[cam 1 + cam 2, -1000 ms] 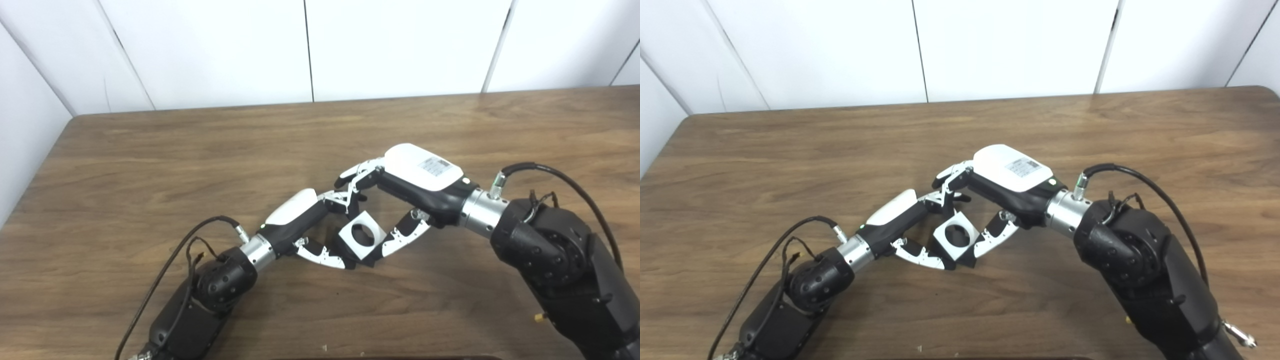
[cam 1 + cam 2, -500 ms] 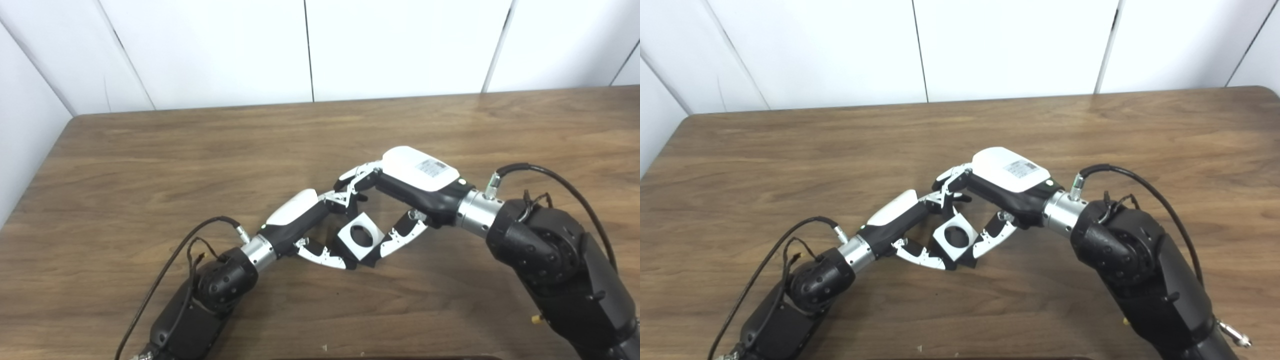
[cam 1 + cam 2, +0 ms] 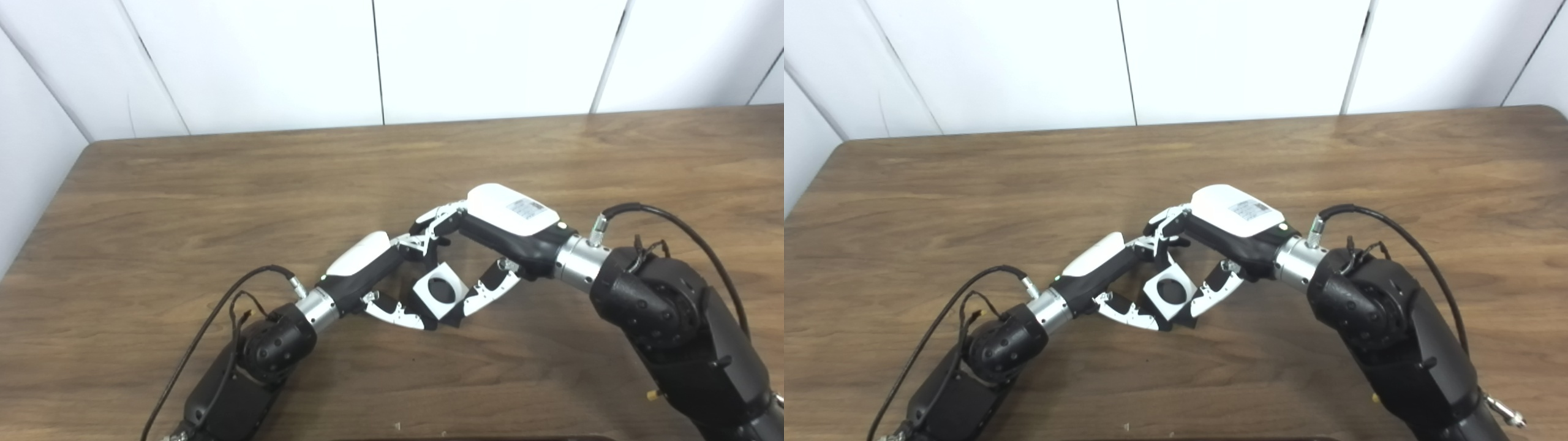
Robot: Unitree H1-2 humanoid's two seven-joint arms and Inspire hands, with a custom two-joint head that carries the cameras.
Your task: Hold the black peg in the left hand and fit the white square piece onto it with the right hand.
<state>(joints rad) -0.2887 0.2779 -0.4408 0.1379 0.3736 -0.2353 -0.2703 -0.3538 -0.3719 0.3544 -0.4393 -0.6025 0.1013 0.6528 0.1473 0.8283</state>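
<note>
Centre frame — both hands meet: right hand clamps the white square piece; left hand holds the black peg under it — peg partly hidden.

the black peg can be made out only in part: both hands crowd around the white square piece and partly hide what sits under it. the right hand grips the piece. both arms run off the bottom edge; the worktop is cut at the sides.
</note>
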